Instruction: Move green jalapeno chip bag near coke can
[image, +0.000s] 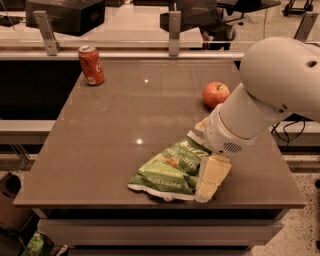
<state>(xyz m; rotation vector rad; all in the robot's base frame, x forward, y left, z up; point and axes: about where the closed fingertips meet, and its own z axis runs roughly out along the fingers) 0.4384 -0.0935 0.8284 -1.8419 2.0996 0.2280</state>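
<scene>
The green jalapeno chip bag (167, 171) lies crumpled near the table's front edge, right of centre. The coke can (91, 65) stands upright at the far left corner of the table, far from the bag. My gripper (209, 181) reaches down from the right and sits at the bag's right end, touching or overlapping its edge. One pale finger (212, 176) shows; the other shows farther back, left of the wrist.
A red-orange apple (215, 94) sits on the brown table (125, 125) behind my arm (265, 95), at the right. A rail with metal posts (174, 30) runs behind the far edge. The front edge is close under the bag.
</scene>
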